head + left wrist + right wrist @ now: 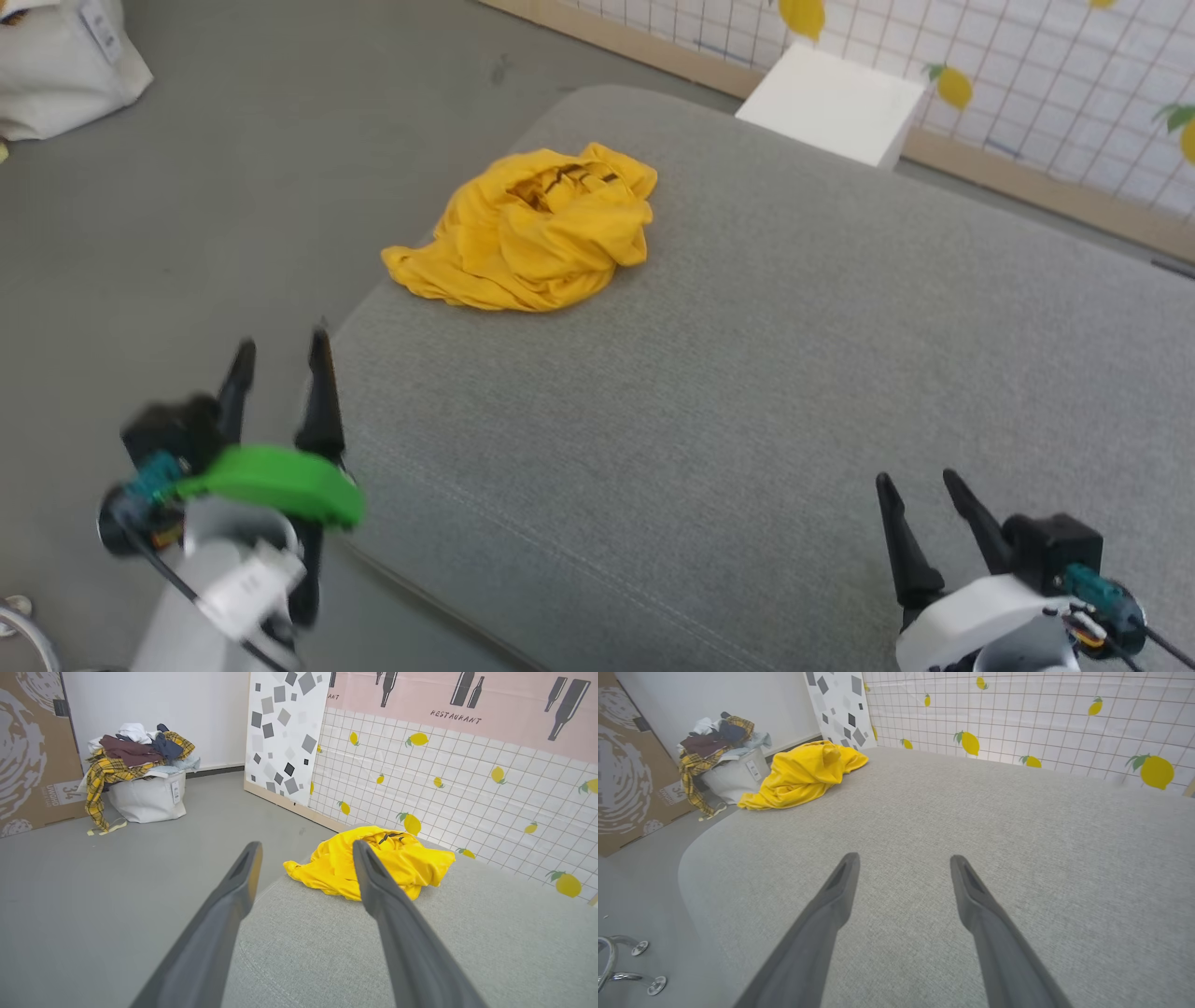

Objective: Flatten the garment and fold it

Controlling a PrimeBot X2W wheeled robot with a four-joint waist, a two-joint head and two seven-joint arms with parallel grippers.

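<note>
Both wide and empty, left hand (282, 345), right hand (917, 481), yellow garment (532, 229) crumpled on grey cushion (747, 392)

You have the yellow T-shirt (527, 233) lying crumpled near the far left edge of the grey cushion (747, 392), with a white box (831, 103) beyond it. Your left gripper (282, 341) hangs by the cushion's near-left edge with its fingers spread. Your right gripper (917, 478) is over the cushion's near-right part, fingers apart.

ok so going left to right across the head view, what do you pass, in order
left gripper → garment → right gripper; the white bag and white box overlap the grippers sideways, so left out
</note>
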